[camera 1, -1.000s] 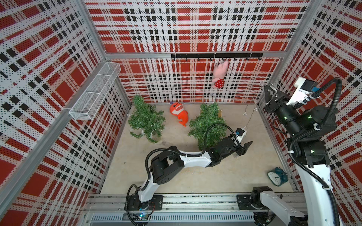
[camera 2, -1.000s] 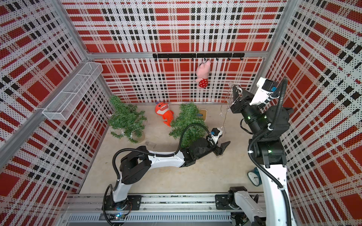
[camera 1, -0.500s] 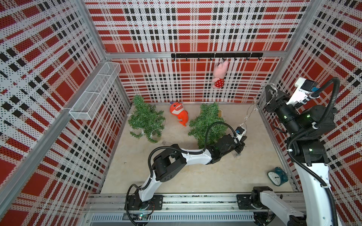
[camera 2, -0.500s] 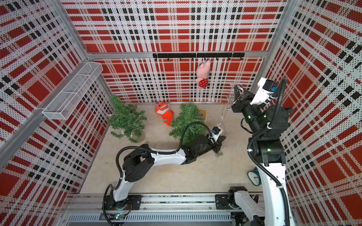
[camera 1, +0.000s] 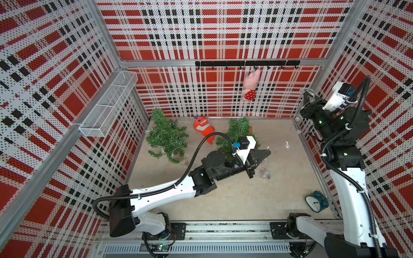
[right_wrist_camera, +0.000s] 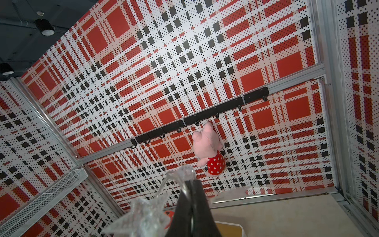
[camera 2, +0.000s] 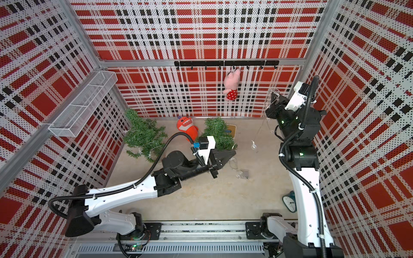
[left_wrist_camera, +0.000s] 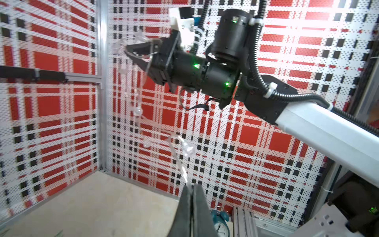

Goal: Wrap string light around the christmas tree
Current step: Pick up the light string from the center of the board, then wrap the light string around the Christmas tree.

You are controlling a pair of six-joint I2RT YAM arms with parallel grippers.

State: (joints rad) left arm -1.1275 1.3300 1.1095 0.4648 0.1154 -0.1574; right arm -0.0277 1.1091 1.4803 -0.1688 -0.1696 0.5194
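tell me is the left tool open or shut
Shut. In the left wrist view the left tool has its jaws pressed together, pinching the string light wire.

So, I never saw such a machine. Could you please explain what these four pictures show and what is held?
This is a robot with two arms inside a box with checked walls. Two pictures look down from above and are nearly alike; the other two come from a camera on each wrist. On the floor are a Christmas tree, a second tree, an orange soft toy and a clock. A pink soft toy hangs on the back wall. The left end effector and the right end effector are both shut on one string light, which runs between them; the right one is raised high.
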